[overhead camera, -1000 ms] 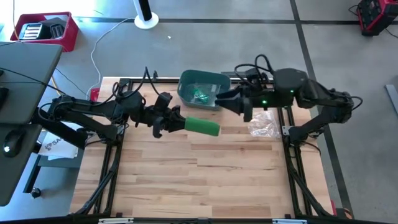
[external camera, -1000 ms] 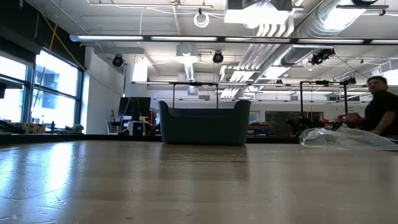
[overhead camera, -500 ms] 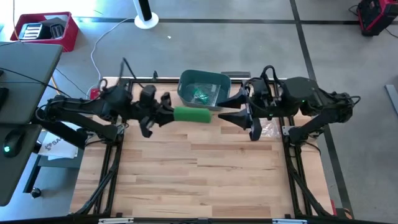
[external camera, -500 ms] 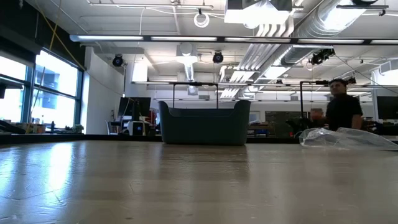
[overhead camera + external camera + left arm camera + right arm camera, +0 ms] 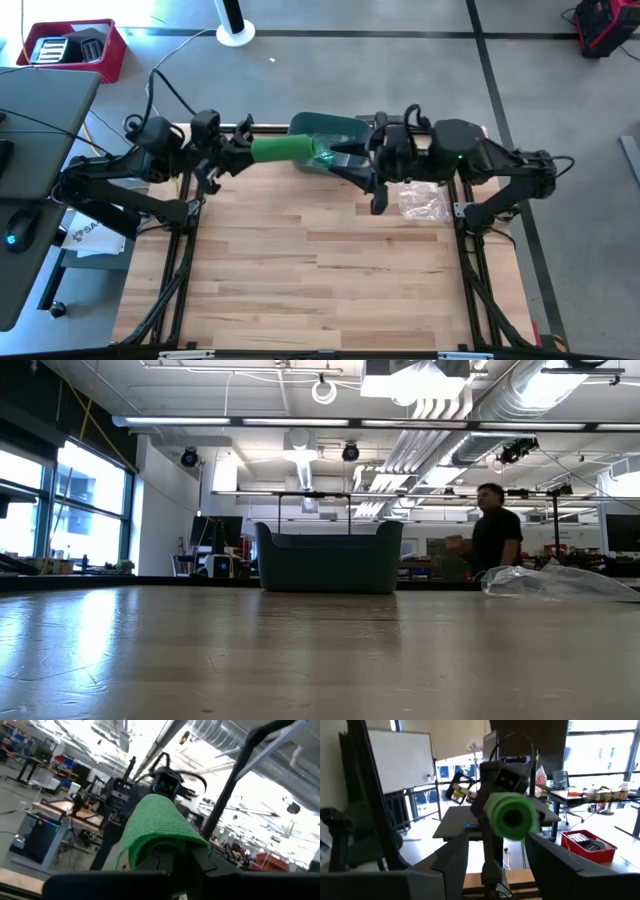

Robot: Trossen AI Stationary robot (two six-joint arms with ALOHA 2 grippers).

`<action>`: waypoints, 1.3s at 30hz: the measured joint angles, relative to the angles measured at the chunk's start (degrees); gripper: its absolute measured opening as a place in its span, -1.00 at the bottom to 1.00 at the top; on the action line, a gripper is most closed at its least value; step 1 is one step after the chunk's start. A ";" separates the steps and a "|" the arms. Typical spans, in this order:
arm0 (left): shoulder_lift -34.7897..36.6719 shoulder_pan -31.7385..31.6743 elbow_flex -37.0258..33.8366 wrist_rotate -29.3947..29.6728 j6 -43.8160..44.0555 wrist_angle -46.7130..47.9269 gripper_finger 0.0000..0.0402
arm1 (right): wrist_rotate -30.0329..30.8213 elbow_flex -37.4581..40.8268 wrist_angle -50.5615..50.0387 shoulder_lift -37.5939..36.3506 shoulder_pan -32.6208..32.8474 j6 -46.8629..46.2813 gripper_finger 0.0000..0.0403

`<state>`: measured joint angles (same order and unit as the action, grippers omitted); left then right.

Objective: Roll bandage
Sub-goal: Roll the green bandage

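Two arms up over the far half of the table, and one green bandage roll between them. The left gripper is shut inside the roll's near end, holding it level in the air so that it points across toward the right arm, its far end reaching over the rim of the one teal bin at the table's back edge. From the left wrist view the bandage roll runs straight out from the dark fingers, which are shut together inside its open near end.

The right gripper sits just off the roll's free end, fingers spread wide and gripping nothing. In the right wrist view the two fingers stand well apart, and the round green end of the roll faces straight between them, with the left arm's gripper behind it. Whether the fingertips reach past the roll's end or stop short of it, I cannot tell.

Inside the bin there is a bit more green material, too small to make out. One crumpled clear plastic bag lies on the table beside the right arm. Down at table height, the bin and the bag rest on the wood, no gripper showing there, and one person stands in the room beyond
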<state>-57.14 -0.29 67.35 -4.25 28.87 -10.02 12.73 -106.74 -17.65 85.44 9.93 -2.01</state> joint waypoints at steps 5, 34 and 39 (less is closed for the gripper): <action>0.04 -1.59 0.00 -0.13 4.32 0.31 -0.96 | -0.99 0.00 0.20 1.45 -0.69 7.90 -0.06; -1.95 -2.43 0.07 0.04 8.50 2.56 -0.96 | 4.52 -0.07 -0.50 3.07 -1.15 7.94 -0.06; -1.95 -2.42 0.07 -0.29 8.50 2.58 -0.96 | 4.70 -0.07 -0.52 3.07 -1.15 4.09 -0.07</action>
<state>-59.09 -2.71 67.42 -4.54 37.36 -7.44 17.43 -106.80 -18.17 88.51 8.78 2.09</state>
